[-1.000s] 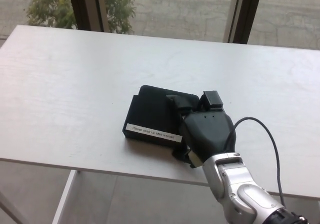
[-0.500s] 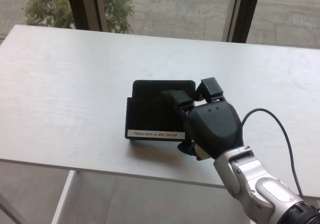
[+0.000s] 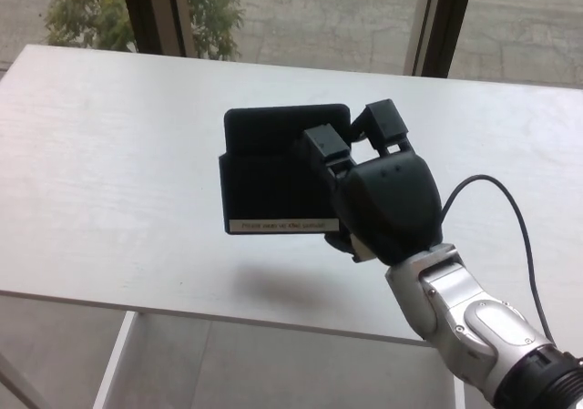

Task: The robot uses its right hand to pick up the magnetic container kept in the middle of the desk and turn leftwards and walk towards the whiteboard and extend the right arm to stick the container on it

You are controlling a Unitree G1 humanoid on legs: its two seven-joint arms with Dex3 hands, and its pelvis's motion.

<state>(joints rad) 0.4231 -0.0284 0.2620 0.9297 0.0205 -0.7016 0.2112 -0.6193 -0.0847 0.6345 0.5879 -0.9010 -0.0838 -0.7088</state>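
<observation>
The right hand (image 3: 387,204) grips the black magnetic container (image 3: 278,172) by its right side, fingers (image 3: 326,147) hooked over the top edge, and holds it clear of the white desk (image 3: 118,163), above a soft shadow near the front edge. A white label strip (image 3: 282,225) runs along the container's near edge. Beyond the desk's far edge stand dark window frames (image 3: 442,22), with pavement and green shrubs (image 3: 77,8) outside.

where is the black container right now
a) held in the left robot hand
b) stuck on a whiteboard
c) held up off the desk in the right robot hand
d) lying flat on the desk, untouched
c: the right robot hand grips the black container by its right side, and its shadow lies apart from it on the white desk below.
</observation>
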